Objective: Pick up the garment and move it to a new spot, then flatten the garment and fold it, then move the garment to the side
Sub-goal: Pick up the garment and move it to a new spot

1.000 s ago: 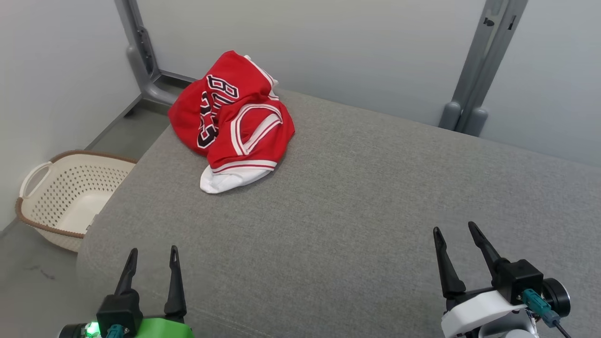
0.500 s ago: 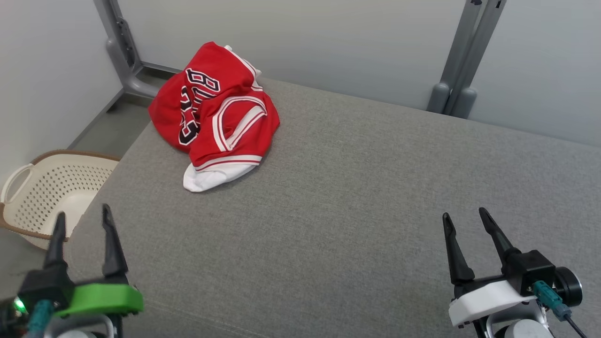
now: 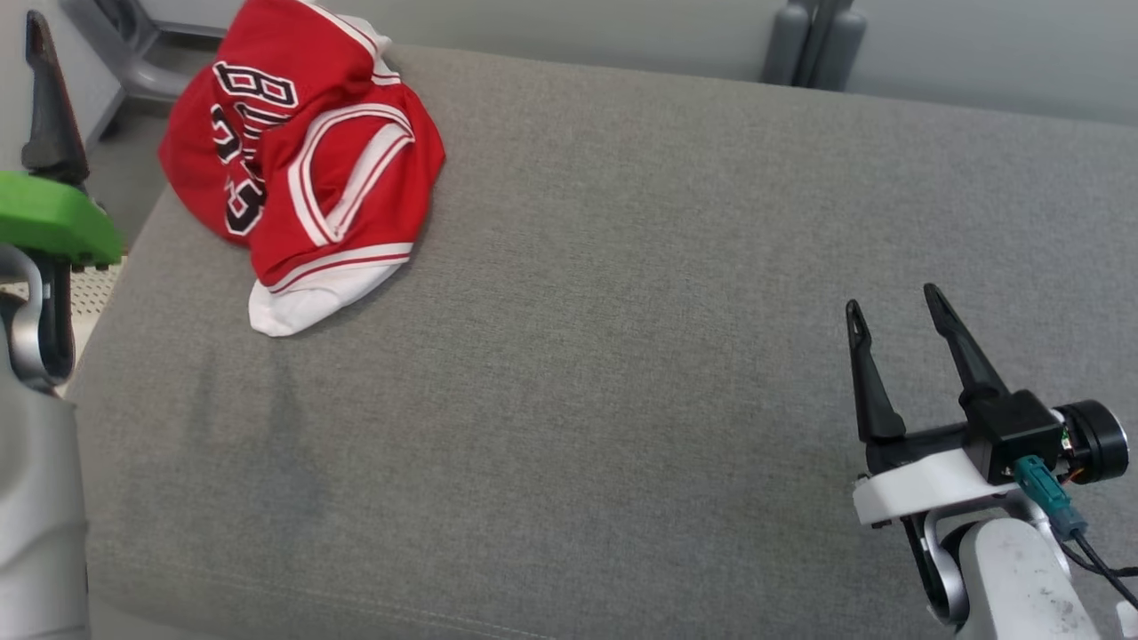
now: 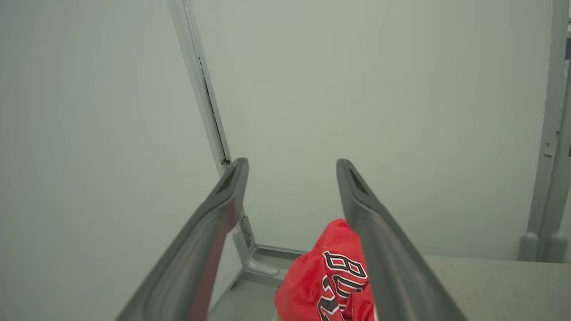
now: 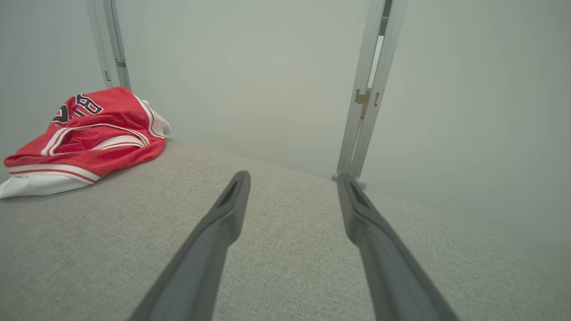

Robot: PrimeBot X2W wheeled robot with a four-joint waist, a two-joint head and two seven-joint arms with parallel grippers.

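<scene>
The garment is a red jersey with white trim and black numerals, crumpled in a heap at the far left corner of the grey cushion. In the head view one dark finger of my left gripper rises at the left edge, level with the garment and to its left. The left gripper stands open and empty above the garment. My right gripper is open and empty over the cushion's near right part, far from the garment. In its own wrist view the right gripper hovers low over the fabric.
Pale walls close the scene behind the cushion. Grey frame posts stand at the back right, another grey post foot at the back left. A strip of a perforated white basket shows beyond the cushion's left edge.
The head view has tilted down and closed in on the cushion. My left arm has risen and swung out to the left, beside the garment. The right gripper stays open over the cushion.
</scene>
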